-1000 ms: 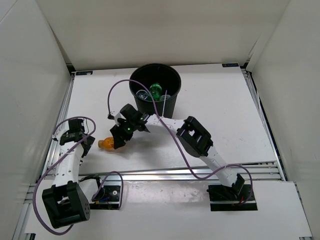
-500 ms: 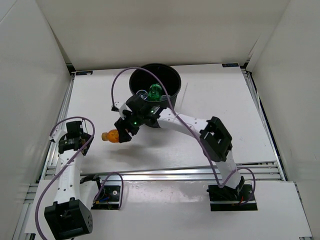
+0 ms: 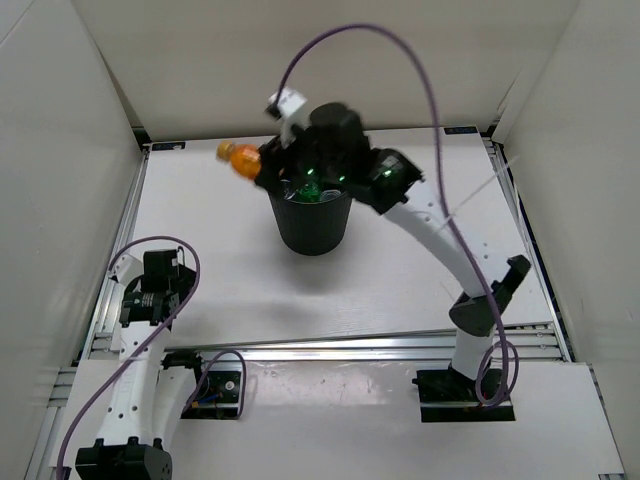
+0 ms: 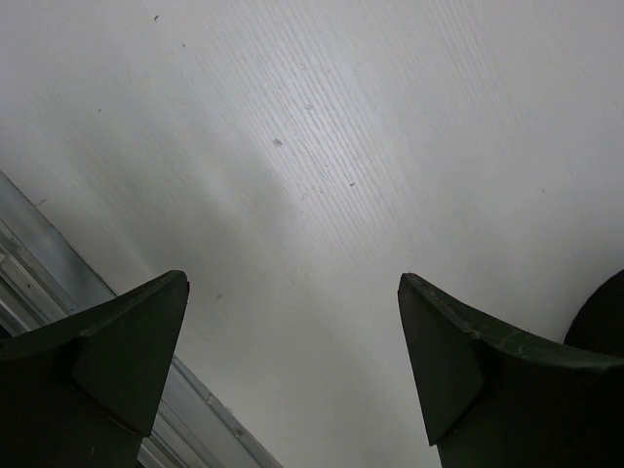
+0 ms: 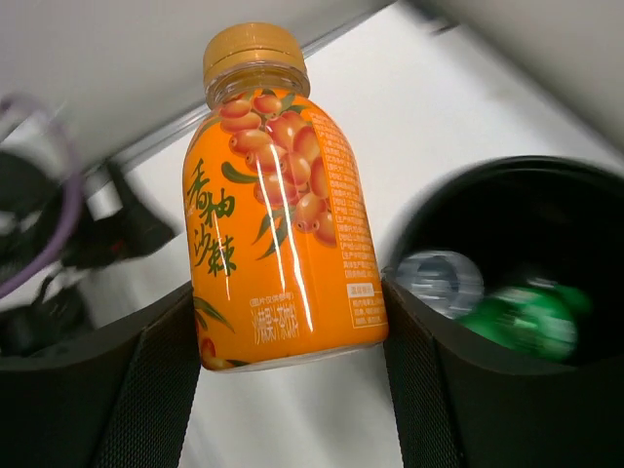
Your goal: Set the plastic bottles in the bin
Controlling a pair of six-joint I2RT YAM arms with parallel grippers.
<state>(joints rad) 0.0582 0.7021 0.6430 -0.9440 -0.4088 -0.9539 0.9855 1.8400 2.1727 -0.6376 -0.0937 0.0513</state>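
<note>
My right gripper (image 3: 262, 167) is shut on the short orange bottle (image 3: 240, 158), held high above the table at the left rim of the black bin (image 3: 315, 225). In the right wrist view the orange bottle (image 5: 278, 205) sits between my two pads (image 5: 161, 375), cap pointing away, with the bin (image 5: 507, 195) to its right. A green bottle (image 5: 522, 317) and a clear bottle (image 5: 439, 283) lie inside the bin. The green bottle also shows in the top view (image 3: 308, 192). My left gripper (image 4: 292, 361) is open and empty over bare table near the left edge.
White walls enclose the table on three sides. A metal rail (image 4: 58, 253) runs along the table's left edge by my left gripper (image 3: 160, 290). The right arm's purple cable (image 3: 420, 70) loops high above the bin.
My right gripper lifted the orange bottle off the table and carried it up and back to the bin's left rim. My left gripper rose a little.
</note>
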